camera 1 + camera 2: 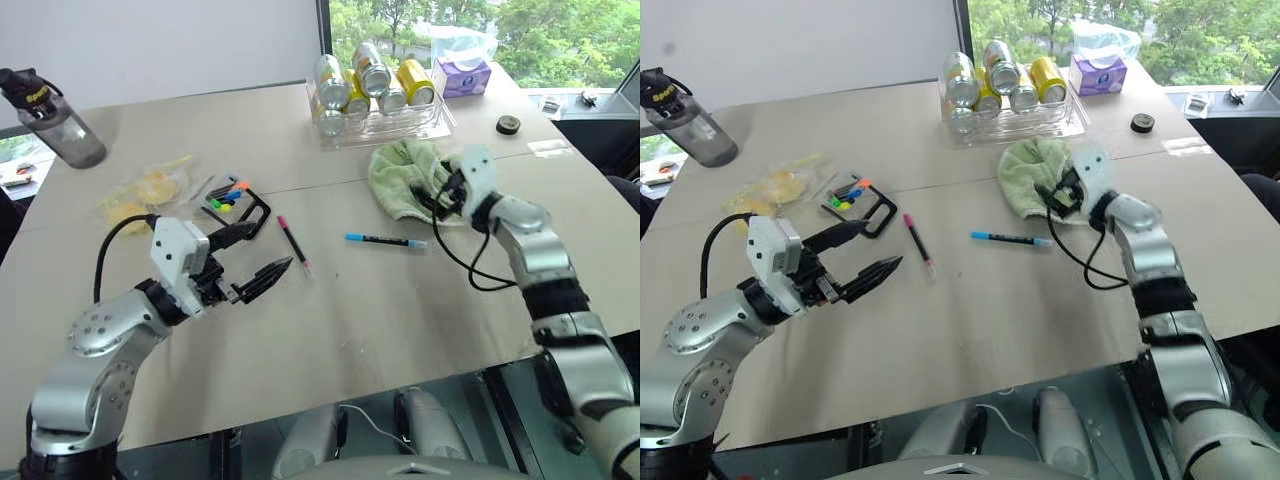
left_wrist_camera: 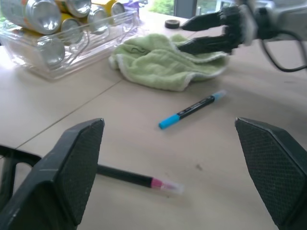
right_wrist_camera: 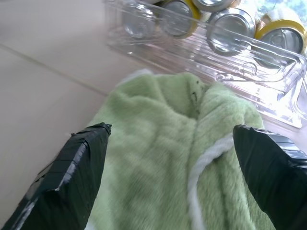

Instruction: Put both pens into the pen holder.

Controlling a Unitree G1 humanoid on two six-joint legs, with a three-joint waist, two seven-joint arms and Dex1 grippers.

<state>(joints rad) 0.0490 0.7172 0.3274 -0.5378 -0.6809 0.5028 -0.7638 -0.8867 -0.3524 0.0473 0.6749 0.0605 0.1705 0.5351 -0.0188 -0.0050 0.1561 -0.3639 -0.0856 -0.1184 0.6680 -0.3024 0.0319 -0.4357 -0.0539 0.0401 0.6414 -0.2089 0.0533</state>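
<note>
The left gripper [image 1: 258, 260] hangs at eight o'clock with its fingers spread wide and pointing toward three, while the right gripper [image 2: 194, 34], up at two o'clock, gapes empty too.

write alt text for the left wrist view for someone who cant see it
Between the left gripper's open black fingers, a pink pen lies on the tan table, with a blue pen farther off. Beyond them the right gripper hangs open above a green towel, next to a clear tray of drink cans.
</note>
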